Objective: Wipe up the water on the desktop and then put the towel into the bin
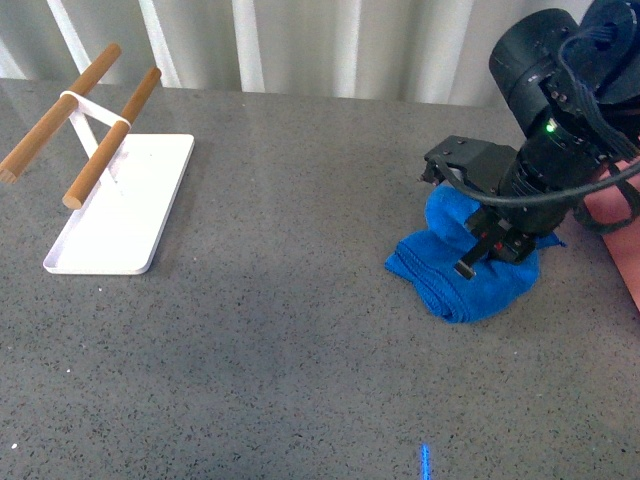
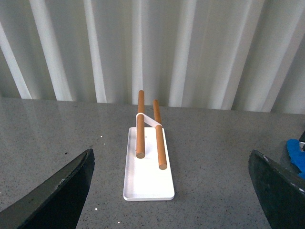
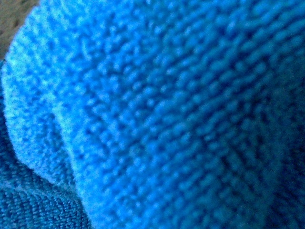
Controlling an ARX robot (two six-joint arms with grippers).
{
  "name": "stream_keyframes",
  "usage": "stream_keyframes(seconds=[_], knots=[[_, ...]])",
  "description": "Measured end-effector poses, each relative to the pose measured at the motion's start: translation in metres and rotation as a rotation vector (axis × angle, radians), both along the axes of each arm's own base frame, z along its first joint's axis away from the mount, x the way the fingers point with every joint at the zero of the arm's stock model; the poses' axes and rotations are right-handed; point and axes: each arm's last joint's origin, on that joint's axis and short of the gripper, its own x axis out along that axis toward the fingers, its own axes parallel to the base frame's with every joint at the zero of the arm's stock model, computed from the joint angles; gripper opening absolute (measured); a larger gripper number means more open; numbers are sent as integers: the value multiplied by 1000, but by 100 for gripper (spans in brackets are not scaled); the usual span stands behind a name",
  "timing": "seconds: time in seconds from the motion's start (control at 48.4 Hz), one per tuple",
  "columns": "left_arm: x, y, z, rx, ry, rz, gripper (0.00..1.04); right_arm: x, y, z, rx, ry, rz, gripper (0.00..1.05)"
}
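A wall of pale vertical folds (image 2: 190, 52), curtain or ribbed panel, is standing behind the white tray (image 2: 147, 186), catching soft, even light along its ridges.

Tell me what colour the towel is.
Bright blue: the towel and its fuzzy weave show clearest in the right wrist view.

- Tips of the right gripper (image 1: 490, 252) sunk in the towel (image 1: 465, 285); wide or closed, cannot tell.
- Only a pink bit of the bin (image 1: 628, 268), behind the arm (image 1: 560, 110), cut by the edge.
- Up close, just blurry blue fuzz.
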Motion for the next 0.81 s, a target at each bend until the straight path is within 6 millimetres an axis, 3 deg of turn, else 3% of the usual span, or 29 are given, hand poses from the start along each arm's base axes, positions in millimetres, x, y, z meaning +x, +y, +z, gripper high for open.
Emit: stream_keyframes(seconds=[0.186, 0.455, 0.558, 0.661, 0.806], knots=[[0, 0, 0, 0, 0, 0, 98, 38, 19, 2, -52, -65, -12, 6], [0, 0, 0, 0, 0, 0, 98, 54, 57, 9, 43, -113, 19, 6], [0, 0, 0, 0, 0, 0, 98, 44, 91, 11, 136, -92, 80, 6], [0, 0, 0, 0, 0, 0, 98, 19, 121, 12, 192, -56, 147, 6], [0, 0, 0, 0, 0, 0, 98, -5, 129, 17, 202, -48, 163, 6]])
